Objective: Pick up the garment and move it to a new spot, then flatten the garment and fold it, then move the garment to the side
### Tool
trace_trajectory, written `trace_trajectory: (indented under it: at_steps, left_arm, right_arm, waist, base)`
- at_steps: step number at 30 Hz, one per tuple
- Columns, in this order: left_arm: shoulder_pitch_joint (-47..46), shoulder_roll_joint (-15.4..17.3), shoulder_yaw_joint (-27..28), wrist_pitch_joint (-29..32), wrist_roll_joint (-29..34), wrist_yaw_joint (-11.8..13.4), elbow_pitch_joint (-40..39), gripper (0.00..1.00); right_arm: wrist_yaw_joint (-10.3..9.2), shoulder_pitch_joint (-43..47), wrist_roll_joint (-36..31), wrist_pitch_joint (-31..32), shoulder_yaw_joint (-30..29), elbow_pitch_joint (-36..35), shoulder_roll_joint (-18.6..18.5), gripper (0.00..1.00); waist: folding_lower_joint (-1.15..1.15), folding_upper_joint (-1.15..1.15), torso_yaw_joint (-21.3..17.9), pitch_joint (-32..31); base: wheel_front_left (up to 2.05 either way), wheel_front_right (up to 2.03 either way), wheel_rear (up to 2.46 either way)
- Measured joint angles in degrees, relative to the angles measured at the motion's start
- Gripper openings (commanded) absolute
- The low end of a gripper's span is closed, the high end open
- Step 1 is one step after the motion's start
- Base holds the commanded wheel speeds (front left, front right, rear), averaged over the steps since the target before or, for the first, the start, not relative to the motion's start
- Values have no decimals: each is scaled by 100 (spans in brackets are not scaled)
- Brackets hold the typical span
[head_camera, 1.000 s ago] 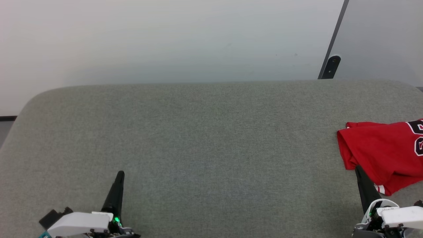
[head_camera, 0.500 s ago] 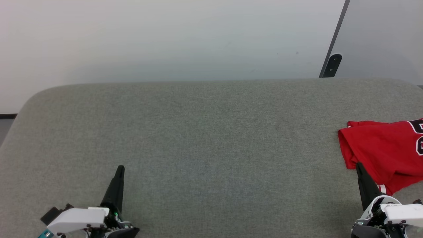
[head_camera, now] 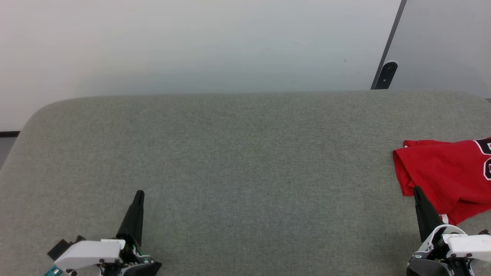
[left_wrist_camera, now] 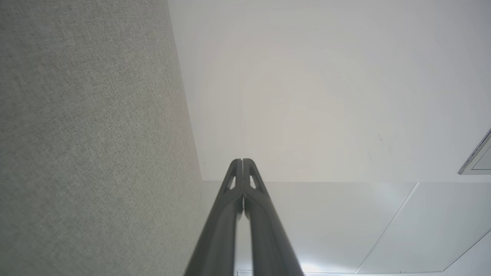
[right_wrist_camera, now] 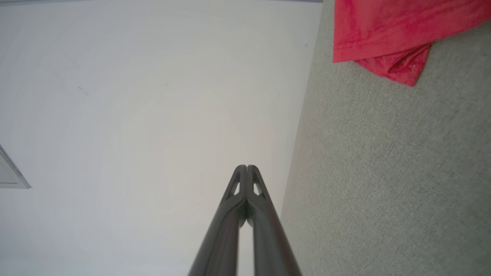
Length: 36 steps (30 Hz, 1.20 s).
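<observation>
The garment (head_camera: 445,176) lay at the far right of the grey cloth-covered table (head_camera: 245,153), doubled over on itself with red cloth uppermost, part of its black lettering at the picture's edge and a scrap of striped trim at its near corner. Judged from that, the folding looked done and the last step, setting it aside, was either finished or nearly so. The right gripper (head_camera: 416,189) hovered just beside the garment's near-left corner, its jaws pressed together on nothing; in the right wrist view the cloth sat apart from the fingers. The left gripper (head_camera: 140,193) waited well to the left of the garment, jaws likewise closed and empty. If the fold wanted tidying, the next move would call for the right jaws to part and come down on the hem nearest them; otherwise nothing remained but to rest. Left of the garment the table was bare; behind it rose a pale wall (head_camera: 191,46) with a small dark fitting (head_camera: 386,74) on a slanted seam; nothing stood in the way.
</observation>
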Motion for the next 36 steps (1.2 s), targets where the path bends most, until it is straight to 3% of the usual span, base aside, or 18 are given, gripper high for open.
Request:
trace_trajectory:
  at_steps: [36]
  left_arm:
    - [-1, -4, 4, 1, 1, -1, -1, 0]
  right_arm:
    - [0, 0, 0, -1, 0, 0, 0, 0]
  waist:
    - [0, 0, 0, 0]
  base:
    - [0, 0, 0]
